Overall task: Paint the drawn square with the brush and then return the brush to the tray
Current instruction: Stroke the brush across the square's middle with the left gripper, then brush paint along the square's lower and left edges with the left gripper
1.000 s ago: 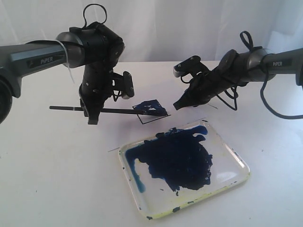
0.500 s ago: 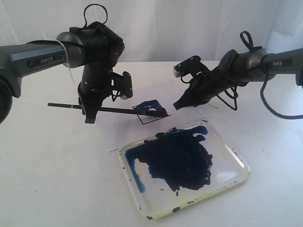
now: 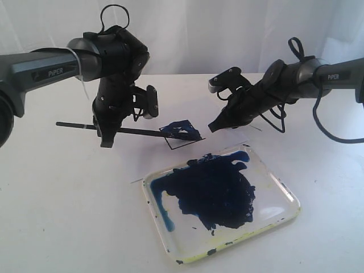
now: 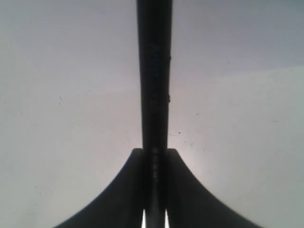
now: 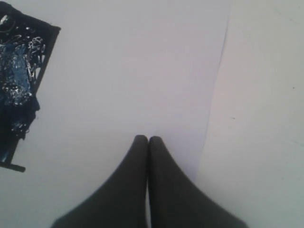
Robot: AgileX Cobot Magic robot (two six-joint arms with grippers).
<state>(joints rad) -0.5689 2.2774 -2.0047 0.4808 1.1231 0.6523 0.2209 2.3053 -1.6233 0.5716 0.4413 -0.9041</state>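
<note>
Pulled slightly leftward, left gripper point(image 3: 106, 138) clamps the brush point(image 3: 136, 132) mid-handle, tip resting on the partly painted drawn square point(image 3: 181, 129) just beyond the tray point(image 3: 227, 244); dragging too far could smear blue past the outline

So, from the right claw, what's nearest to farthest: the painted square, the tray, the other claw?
Exterior view, from the right gripper:
1. drawn square, right beside it.
2. tray, in front of it.
3. left gripper, far left, holding the brush.
</note>
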